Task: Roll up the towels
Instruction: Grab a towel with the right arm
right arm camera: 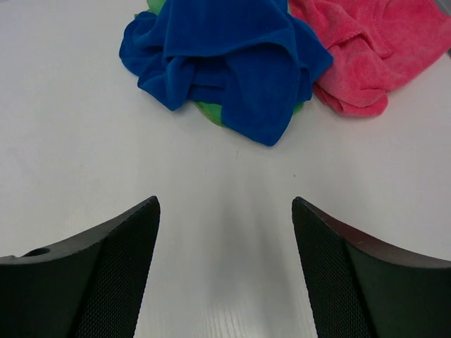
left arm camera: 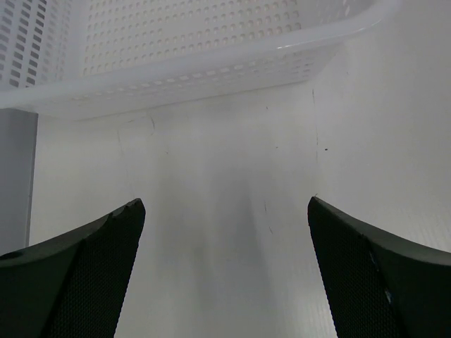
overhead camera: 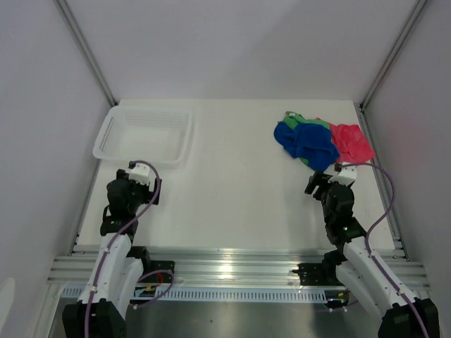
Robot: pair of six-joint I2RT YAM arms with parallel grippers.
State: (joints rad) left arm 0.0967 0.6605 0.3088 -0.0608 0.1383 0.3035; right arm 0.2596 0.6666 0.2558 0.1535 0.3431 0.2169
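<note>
Well right of the basket (overhead camera: 184,141), the towels (overhead camera: 320,141) lie heaped: soft, light, limp, probably best pinched at an edge. Right gripper (right arm camera: 224,205) near them, left gripper (left arm camera: 225,204) by the basket, both wide, empty.

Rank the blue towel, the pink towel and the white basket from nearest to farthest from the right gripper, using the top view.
1. blue towel: just ahead of the right gripper.
2. pink towel: ahead, off to its right.
3. white basket: far across the table, on the left arm's side.
</note>
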